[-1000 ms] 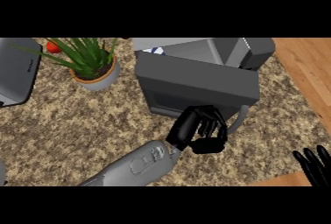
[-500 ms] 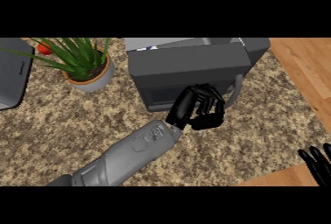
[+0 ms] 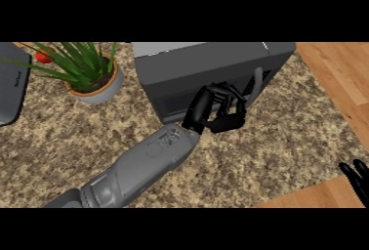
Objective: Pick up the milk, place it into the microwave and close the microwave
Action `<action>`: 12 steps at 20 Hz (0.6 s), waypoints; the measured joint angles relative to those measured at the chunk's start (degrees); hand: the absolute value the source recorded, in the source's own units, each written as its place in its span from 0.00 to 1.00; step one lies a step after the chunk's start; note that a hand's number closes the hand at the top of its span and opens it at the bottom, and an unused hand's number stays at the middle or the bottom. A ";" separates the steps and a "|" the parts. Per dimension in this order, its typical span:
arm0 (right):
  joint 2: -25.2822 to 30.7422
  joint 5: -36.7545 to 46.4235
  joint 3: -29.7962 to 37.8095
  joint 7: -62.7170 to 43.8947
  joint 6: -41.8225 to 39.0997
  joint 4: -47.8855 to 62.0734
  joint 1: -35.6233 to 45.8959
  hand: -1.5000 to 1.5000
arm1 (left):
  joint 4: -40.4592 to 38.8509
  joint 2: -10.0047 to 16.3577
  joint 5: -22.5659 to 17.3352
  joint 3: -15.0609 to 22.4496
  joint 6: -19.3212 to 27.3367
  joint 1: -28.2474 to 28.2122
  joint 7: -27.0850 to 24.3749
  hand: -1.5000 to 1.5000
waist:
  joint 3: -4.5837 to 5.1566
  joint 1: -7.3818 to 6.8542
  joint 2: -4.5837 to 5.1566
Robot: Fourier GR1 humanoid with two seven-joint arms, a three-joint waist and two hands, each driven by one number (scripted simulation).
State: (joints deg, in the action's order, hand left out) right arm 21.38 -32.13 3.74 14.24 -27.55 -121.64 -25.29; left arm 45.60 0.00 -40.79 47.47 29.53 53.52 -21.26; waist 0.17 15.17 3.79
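Note:
The dark grey microwave [image 3: 209, 66] stands at the back of the granite counter [image 3: 274, 146], its door turned toward me with a vertical handle [image 3: 256, 80] on the right side. My left hand [image 3: 216, 110] reaches in from the lower left and rests against the lower front of the door, fingers relaxed and holding nothing. The door looks flush or nearly flush with the body. No milk shows anywhere; the microwave's inside is hidden. My right hand [image 3: 356, 177] rests at the lower right edge, fingers up.
A potted green plant [image 3: 90, 75] stands left of the microwave, with a small red object [image 3: 45, 54] behind it. A grey appliance [image 3: 10, 88] fills the left edge. The counter's edge runs diagonally at the right, with wooden floor [image 3: 338, 73] beyond.
My left hand has pushed forward against the microwave door, which has swung in toward the body. The right hand has stayed at the lower right edge.

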 measured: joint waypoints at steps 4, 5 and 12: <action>0.26 -1.26 0.13 -0.64 0.19 -0.58 0.56 0.00 | 0.24 -0.02 -2.83 -0.57 -0.02 -0.25 -1.06 1.00 | -0.03 0.30 -0.02; 0.39 -1.52 0.25 -0.79 0.22 -0.65 0.62 0.00 | 0.29 -0.02 -3.43 -0.66 0.24 -0.33 -1.39 1.00 | -0.04 0.44 -0.03; 1.72 -3.38 0.10 -1.69 -0.99 -2.14 1.07 0.00 | 0.04 -0.04 -5.93 -0.21 2.09 -0.49 -4.65 1.00 | -0.08 1.02 0.07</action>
State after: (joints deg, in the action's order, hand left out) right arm 23.10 -35.51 3.84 12.55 -28.54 -123.78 -24.22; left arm 45.64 -0.05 -46.72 47.25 31.62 53.03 -25.91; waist 0.09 16.19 3.86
